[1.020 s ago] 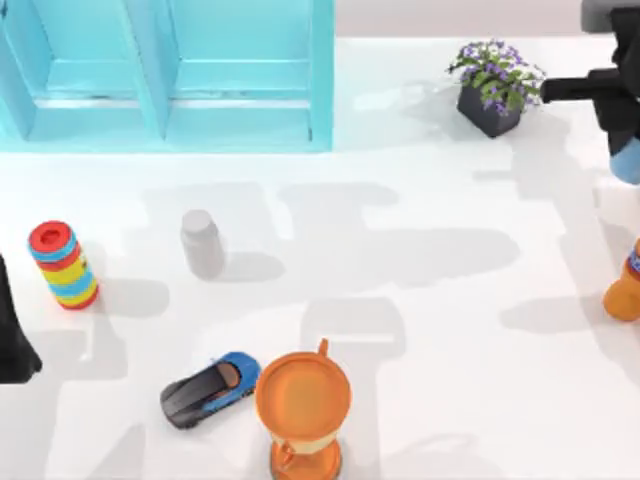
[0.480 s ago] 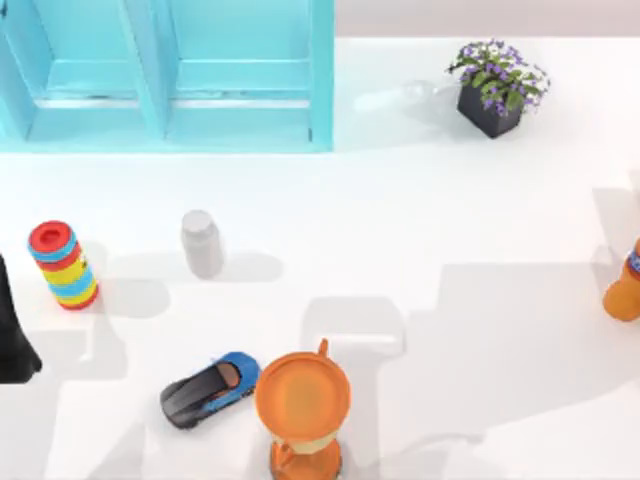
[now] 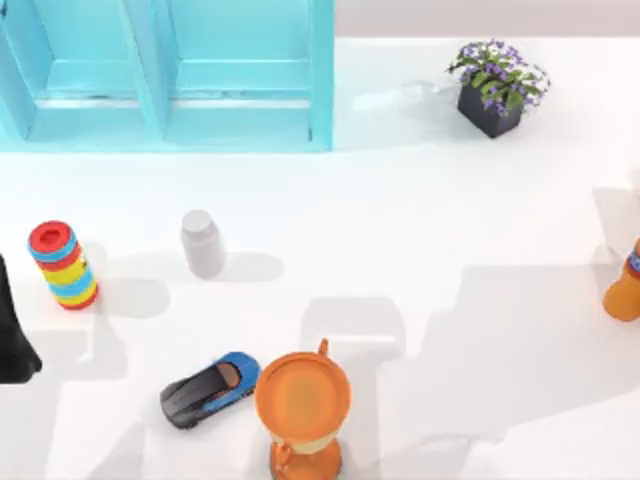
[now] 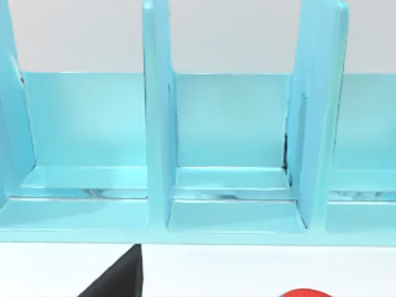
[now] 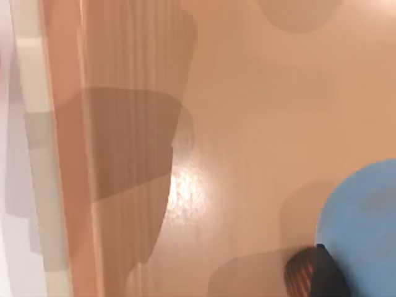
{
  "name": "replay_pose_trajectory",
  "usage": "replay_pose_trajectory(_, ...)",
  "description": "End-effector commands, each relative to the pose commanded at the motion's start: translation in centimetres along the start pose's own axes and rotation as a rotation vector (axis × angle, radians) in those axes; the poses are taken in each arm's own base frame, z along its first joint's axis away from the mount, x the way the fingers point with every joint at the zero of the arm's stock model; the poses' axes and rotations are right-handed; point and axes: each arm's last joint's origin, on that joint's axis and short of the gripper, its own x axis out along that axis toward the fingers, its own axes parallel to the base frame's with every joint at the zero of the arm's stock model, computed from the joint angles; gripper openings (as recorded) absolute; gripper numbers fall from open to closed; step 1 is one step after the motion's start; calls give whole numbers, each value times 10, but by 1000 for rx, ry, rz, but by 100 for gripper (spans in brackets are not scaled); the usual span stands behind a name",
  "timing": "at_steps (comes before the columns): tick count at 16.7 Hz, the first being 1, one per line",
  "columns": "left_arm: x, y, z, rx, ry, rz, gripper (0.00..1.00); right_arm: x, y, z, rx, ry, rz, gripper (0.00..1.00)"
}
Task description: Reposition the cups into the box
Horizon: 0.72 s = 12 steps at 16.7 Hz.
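The turquoise box [image 3: 322,75] stands at the table's back left, its open compartments divided by upright walls [image 4: 158,124]. In the right wrist view a bright blue cup [image 5: 365,229] sits close to the camera against one dark finger [image 5: 312,275] of my right gripper, above a tan wood-toned surface [image 5: 247,124]. My left gripper [image 3: 15,340] is parked at the table's left edge, facing the box.
A pale grey capped bottle [image 3: 202,243] and a striped ring stack [image 3: 62,265] stand left of centre. A toy car [image 3: 210,390] and a large orange vessel [image 3: 303,405] are at the front. A potted plant [image 3: 495,85] is back right, an orange bottle [image 3: 625,290] at the right edge.
The right arm, seen a second ago at the back right corner with something blue under it, has left the top view. Its shadows have shifted toward the front right. The left arm is still.
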Motion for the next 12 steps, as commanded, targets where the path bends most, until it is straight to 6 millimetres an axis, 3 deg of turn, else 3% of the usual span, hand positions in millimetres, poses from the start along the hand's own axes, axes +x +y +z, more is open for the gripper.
replay_pose_trajectory(5,0,0,0,0,0,0,100,45,-6,-1,2,-8,-2,0)
replay_pose_trajectory(10,0,0,0,0,0,0,100,52,-8,-3,6,-7,0,0)
replay_pose_trajectory(12,0,0,0,0,0,0,100,52,-8,-3,6,-7,0,15)
